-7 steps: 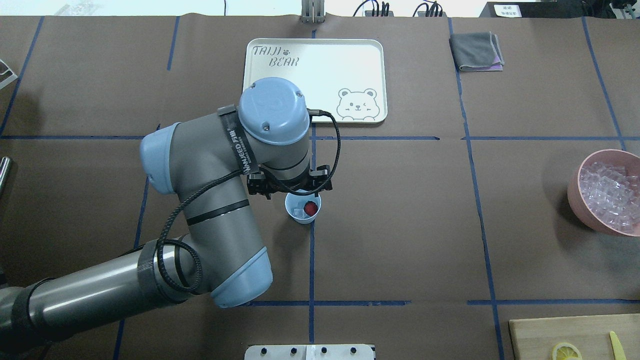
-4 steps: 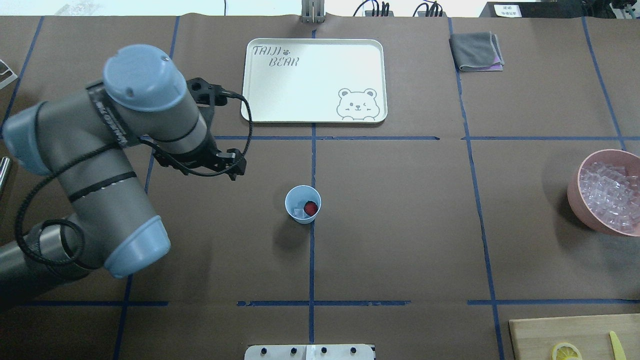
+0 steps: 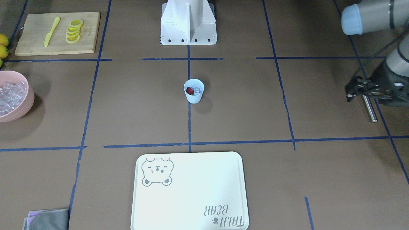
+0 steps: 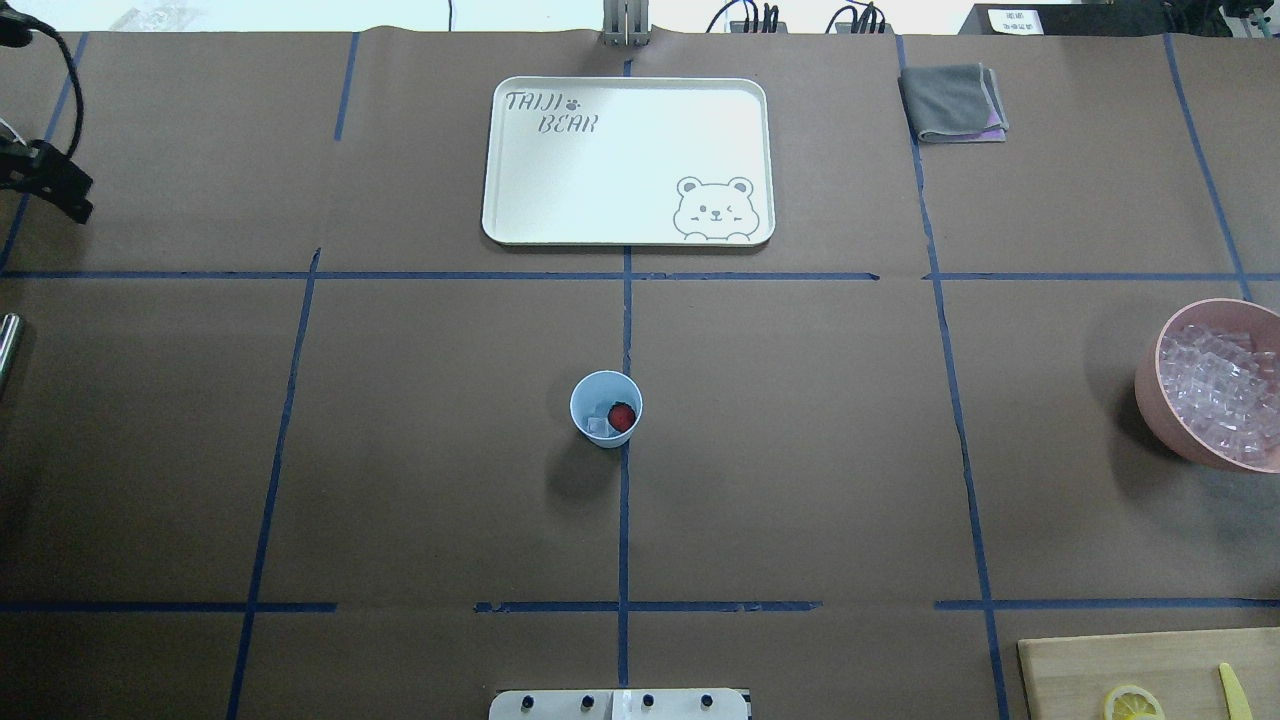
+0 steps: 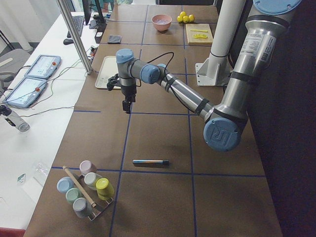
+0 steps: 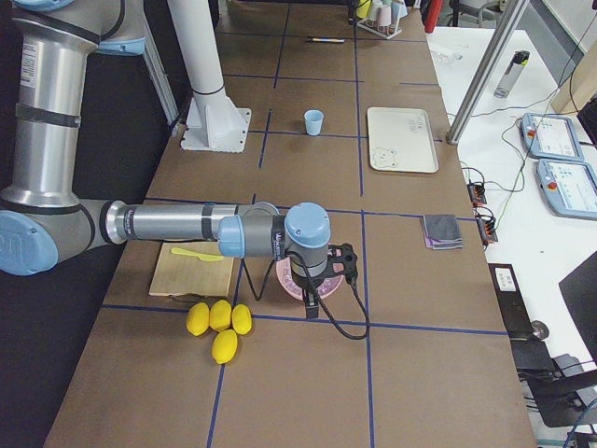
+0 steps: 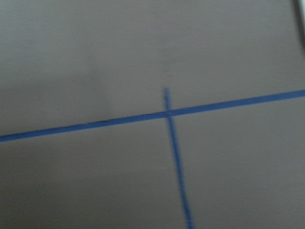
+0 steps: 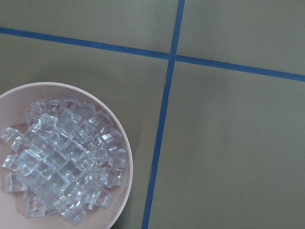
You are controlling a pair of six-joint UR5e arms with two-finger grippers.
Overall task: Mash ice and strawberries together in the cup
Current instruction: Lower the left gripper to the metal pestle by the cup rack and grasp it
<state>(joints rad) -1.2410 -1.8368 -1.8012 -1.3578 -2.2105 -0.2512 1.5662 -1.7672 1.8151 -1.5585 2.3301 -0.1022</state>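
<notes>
The pale-blue cup (image 4: 586, 400) stands upright at the table's middle; it also shows in the front view (image 3: 194, 97) and small in the right-side view (image 6: 313, 122). In it lie a red strawberry (image 4: 622, 416) and a clear ice piece (image 4: 598, 427). My left gripper (image 3: 351, 92) hangs far out over the table's left end, well away from the cup; its jaws look spread and empty. Only its edge shows overhead (image 4: 60, 190). My right gripper (image 6: 312, 303) hovers by the pink bowl; it is open.
The pink bowl (image 4: 1150, 385) full of ice cubes (image 8: 62, 162) sits at the right edge. A white bear tray (image 4: 627, 160) and grey cloth (image 4: 953, 102) lie at the back. A cutting board (image 3: 38, 44) carries lemon slices (image 3: 74, 31). A metal rod (image 3: 369, 108) lies on the table's left end.
My left arm has swung from just above the cup far out to the table's left end. The cup with the strawberry and ice has stayed put.
</notes>
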